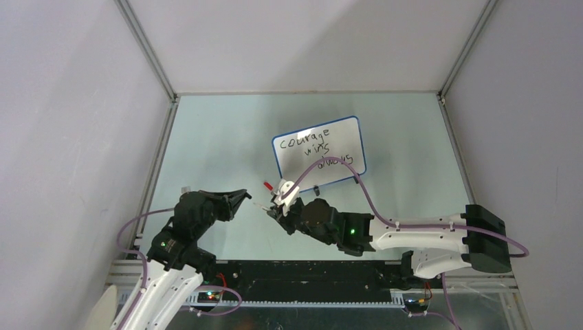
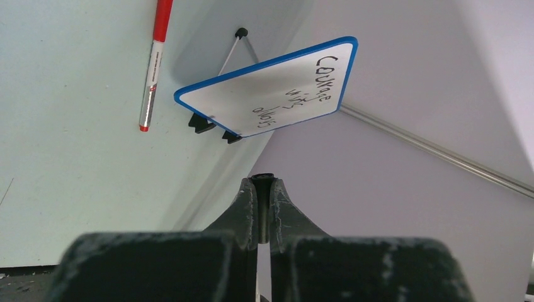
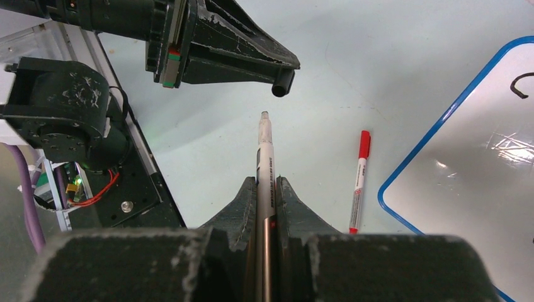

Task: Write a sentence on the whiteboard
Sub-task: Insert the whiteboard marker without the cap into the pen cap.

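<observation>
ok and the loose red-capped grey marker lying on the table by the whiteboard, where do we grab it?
Grip the red-capped grey marker mid-barrel, coming straight down from above and closing across its width. It lies flat on the pale green table, apart from the blue-rimmed whiteboard, with bare surface either side.

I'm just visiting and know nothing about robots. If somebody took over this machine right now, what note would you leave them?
Left tool: shut on what looks like a small black cap.
Right tool: shut on an uncapped silver marker, tip pointing towards that cap.
The small blue-rimmed whiteboard stands propped on the pale green table; a spare red-capped marker lies beside it.
Done: the black handwritten sentence "courage wins always" is on the board.
Left: probably recap the marker and set it down.
</observation>
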Tool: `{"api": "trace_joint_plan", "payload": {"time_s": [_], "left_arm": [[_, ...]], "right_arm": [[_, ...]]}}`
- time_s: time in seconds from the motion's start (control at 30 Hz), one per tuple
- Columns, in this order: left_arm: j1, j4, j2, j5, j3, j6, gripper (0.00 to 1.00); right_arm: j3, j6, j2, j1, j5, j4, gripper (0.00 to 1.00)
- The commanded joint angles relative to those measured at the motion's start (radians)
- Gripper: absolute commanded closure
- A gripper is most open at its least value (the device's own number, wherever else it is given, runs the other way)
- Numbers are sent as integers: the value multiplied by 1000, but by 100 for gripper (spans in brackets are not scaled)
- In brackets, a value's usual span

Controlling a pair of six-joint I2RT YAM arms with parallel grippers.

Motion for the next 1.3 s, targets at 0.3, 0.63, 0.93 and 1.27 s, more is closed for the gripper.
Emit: {"api": "trace_joint_plan", "payload": {"time_s": [0.3, 0.63, 0.93, 1.27], "left_arm": [[-6, 14, -18, 37, 30, -12, 100], [-6, 29, -20, 51, 15, -21, 100], [-5, 34, -12, 51, 7, -21, 100], [-6, 44, -13, 55, 4, -25, 100]], "right_arm": [[50, -1, -8, -13, 12, 8, 100], [59, -6, -14, -21, 10, 1, 100], [73, -14, -13, -29, 2, 0, 100], [82, -8, 7, -35, -7, 8, 100]]}}
